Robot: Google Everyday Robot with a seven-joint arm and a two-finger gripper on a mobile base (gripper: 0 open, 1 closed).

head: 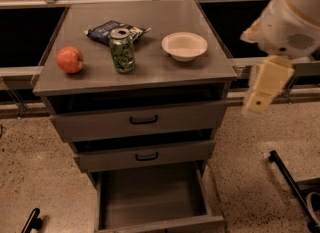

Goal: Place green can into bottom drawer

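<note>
Where the green can (122, 52) stands: upright on the grey worktop (150, 79), a little left of centre, silver top and pull tab facing up, nothing gripping it
Behind the green can: a dark blue chip bag (102, 31) lying flat, its near edge right at the can's back; whether they touch cannot be told
Left of the green can: a red apple (70, 59) near the worktop's left edge, apart from the can
Right of the green can: a pale shallow bowl (184, 45), upright, apart from the can
State of the bottom drawer (150, 194): pulled far out beyond the two above it, plain grey interior showing
The two upper drawers: top drawer (100, 122) and middle drawer (110, 158), shallower, each with a black handle and a dark gap above its front
Place of the end effector (257, 99): pale yellowish, hanging off the cabinet's right side, higher than the worktop, well apart from the can, touching nothing
State of the end effector: cannot tell whether released or clenched
Arm (295, 17): white rounded housing in the upper right corner, directly above the end effector
Floor (35, 172): speckled tan
</note>
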